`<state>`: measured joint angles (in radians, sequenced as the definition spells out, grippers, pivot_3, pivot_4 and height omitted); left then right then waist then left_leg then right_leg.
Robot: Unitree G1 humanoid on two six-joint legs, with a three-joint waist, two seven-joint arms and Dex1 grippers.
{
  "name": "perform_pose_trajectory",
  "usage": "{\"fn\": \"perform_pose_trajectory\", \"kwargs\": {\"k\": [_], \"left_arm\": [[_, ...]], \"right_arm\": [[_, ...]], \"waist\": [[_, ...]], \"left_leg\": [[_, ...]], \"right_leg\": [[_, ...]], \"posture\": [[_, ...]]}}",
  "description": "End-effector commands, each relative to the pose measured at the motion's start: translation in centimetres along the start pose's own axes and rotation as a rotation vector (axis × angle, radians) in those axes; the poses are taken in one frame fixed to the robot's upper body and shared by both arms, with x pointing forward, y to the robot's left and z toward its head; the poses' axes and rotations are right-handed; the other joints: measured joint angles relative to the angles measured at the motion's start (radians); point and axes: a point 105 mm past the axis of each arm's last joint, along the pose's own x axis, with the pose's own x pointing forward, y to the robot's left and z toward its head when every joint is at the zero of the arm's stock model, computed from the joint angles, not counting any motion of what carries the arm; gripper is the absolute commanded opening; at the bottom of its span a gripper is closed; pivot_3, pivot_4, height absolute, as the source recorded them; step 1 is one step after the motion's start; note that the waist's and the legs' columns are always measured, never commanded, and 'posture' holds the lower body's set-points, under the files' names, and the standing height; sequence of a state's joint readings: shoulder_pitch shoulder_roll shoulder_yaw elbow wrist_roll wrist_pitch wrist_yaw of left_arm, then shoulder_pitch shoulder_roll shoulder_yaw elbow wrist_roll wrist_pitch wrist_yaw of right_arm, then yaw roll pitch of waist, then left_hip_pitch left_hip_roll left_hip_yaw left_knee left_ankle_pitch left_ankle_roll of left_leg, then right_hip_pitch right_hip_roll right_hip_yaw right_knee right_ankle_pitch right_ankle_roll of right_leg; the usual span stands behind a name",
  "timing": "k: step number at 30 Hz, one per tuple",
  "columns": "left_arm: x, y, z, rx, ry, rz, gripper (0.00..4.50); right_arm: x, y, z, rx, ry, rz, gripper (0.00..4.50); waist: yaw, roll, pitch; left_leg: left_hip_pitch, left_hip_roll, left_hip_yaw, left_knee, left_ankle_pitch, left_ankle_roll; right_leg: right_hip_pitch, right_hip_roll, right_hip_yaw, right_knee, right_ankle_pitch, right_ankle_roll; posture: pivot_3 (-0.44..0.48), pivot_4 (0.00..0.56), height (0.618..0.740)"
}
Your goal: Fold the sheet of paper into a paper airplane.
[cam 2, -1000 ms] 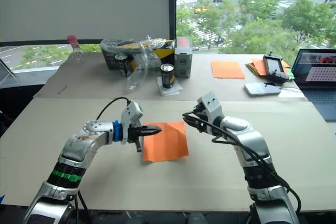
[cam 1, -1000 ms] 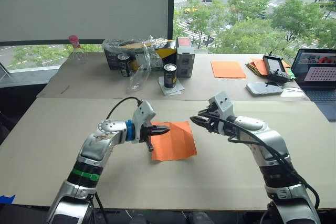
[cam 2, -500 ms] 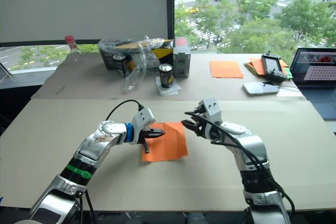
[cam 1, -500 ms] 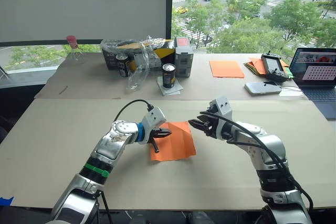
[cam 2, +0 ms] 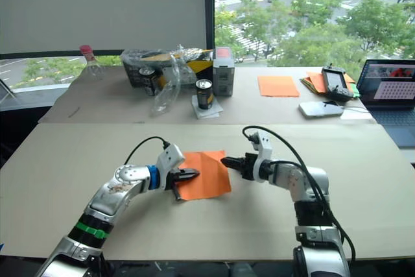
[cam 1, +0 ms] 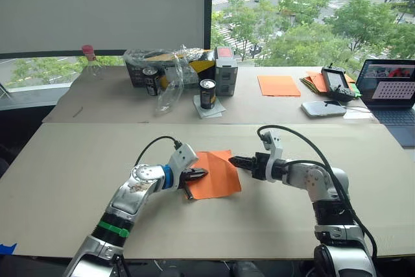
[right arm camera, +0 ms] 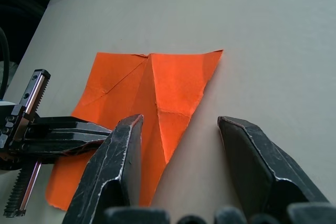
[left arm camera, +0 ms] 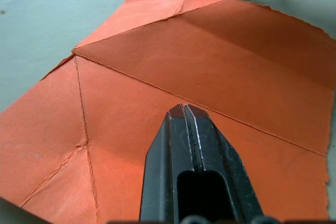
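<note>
From the head views, the sheet of paper (cam 1: 214,174) lies flat on the near table (cam 1: 71,167) between both grippers. The left wrist view has the left gripper (left arm camera: 184,109) pinched closed, empty, over the creased orange sheet. The right wrist view shows the right gripper (right arm camera: 181,121) spread wide at the sheet's right edge.

Daylight floods through a tall window (cam 1: 311,11) at upper right, overlooking green trees and a street; a white blind (cam 1: 104,8) fills the upper left, above two tan cardboard-covered tables (cam 1: 52,180).
</note>
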<state>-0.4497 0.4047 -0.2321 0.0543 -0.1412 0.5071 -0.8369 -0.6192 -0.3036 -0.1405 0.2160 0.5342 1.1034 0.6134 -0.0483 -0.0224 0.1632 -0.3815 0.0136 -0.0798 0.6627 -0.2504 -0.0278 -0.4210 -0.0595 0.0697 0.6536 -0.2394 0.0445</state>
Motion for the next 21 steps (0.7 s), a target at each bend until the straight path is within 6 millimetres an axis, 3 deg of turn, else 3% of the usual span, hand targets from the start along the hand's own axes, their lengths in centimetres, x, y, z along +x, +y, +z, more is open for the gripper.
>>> {"fn": "perform_pose_trajectory", "kwargs": {"k": [1, 10, 18, 21], "left_arm": [[-0.2, 0.2, -0.7, -0.019, 0.018, 0.022, 0.0], [0.4, -0.5, -0.9, -0.031, 0.005, 0.022, 0.0], [0.5, -0.8, -1.2, -0.037, 0.009, 0.022, 0.0], [0.7, -1.1, -1.3, -0.039, 0.009, 0.01, 0.0]], "right_arm": [[0.7, 1.1, 1.4, 0.006, -0.024, 0.075, 2.54], [2.3, 0.7, 2.8, 0.037, -0.007, 0.115, 2.54], [2.7, 1.0, 3.1, -0.087, 0.0, 0.12, 0.02], [2.7, 0.8, 3.2, -0.221, -0.009, 0.083, 0.02]], "waist": [[0.0, 0.0, 0.0], [0.002, 0.0, 0.0], [0.002, 0.0, 0.0], [0.003, 0.0, 0.0]], "left_leg": [[0.0, 0.0, 0.0, 0.0, 0.0, 0.0], [0.0, 0.0, 0.0, 0.0, 0.0, 0.0], [0.001, 0.0, 0.0, 0.0, 0.0, 0.0], [0.001, 0.0, 0.0, 0.0, 0.0, 0.0]], "right_leg": [[0.0, 0.0, 0.0, 0.0, 0.0, 0.0], [0.0, 0.0, 0.0, 0.001, 0.0, 0.0], [0.0, 0.0, 0.0, 0.001, 0.0, 0.0], [0.0, 0.0, 0.0, 0.001, 0.0, 0.0]], "posture": [[0.0, 0.15, 0.73], [0.0, 0.15, 0.73], [0.0, 0.15, 0.73], [0.0, 0.15, 0.73]]}}
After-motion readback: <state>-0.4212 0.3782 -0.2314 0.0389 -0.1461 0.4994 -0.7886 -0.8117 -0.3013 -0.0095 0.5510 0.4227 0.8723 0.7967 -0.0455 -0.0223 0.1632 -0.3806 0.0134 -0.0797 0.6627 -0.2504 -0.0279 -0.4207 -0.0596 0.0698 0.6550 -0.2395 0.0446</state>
